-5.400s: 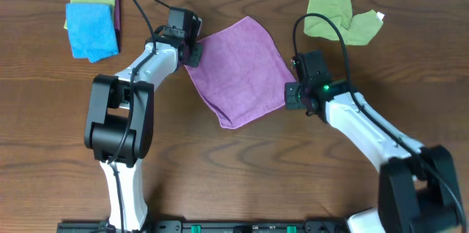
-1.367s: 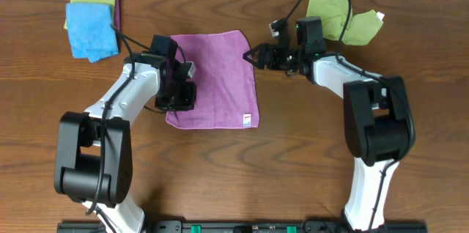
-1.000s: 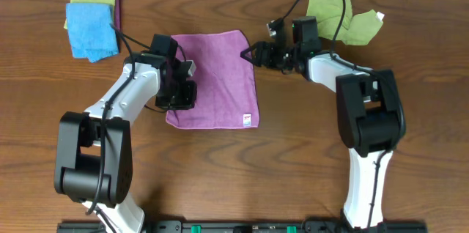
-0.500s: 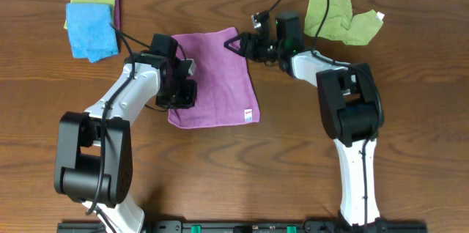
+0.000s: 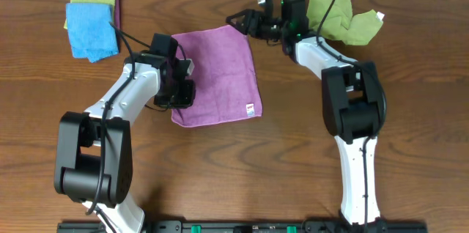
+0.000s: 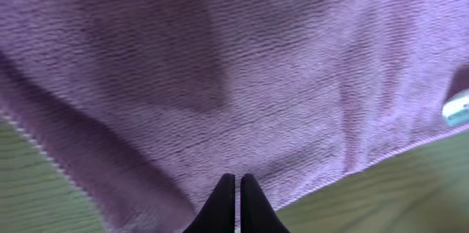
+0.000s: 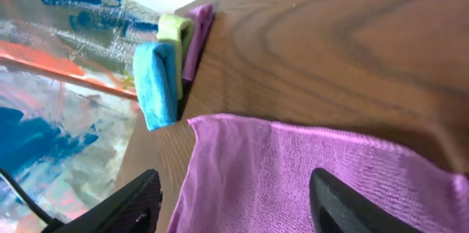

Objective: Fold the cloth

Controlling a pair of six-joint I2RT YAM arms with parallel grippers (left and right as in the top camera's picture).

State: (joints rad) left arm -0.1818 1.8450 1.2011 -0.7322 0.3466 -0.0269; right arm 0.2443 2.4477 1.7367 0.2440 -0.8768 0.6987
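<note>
The purple cloth (image 5: 218,72) lies spread on the wooden table, its white tag (image 5: 250,107) at the near right edge. My left gripper (image 5: 184,91) sits at the cloth's left edge. In the left wrist view its fingers are pressed together (image 6: 237,187) on the cloth (image 6: 256,64) near its hem, and the tag (image 6: 458,108) shows at the right. My right gripper (image 5: 237,22) is at the cloth's far right corner. In the right wrist view it stands open (image 7: 234,196), fingers wide apart, with the cloth (image 7: 315,174) lying between them.
A stack of folded cloths, blue (image 5: 91,31) over green and purple, sits at the far left corner; it also shows as the blue cloth (image 7: 155,83) in the right wrist view. A crumpled light-green cloth (image 5: 337,9) lies at the far right, behind my right arm.
My right gripper has moved toward the far left. The cloth's far right corner went with it, turning the cloth a little. The left arm has moved toward the near side.
</note>
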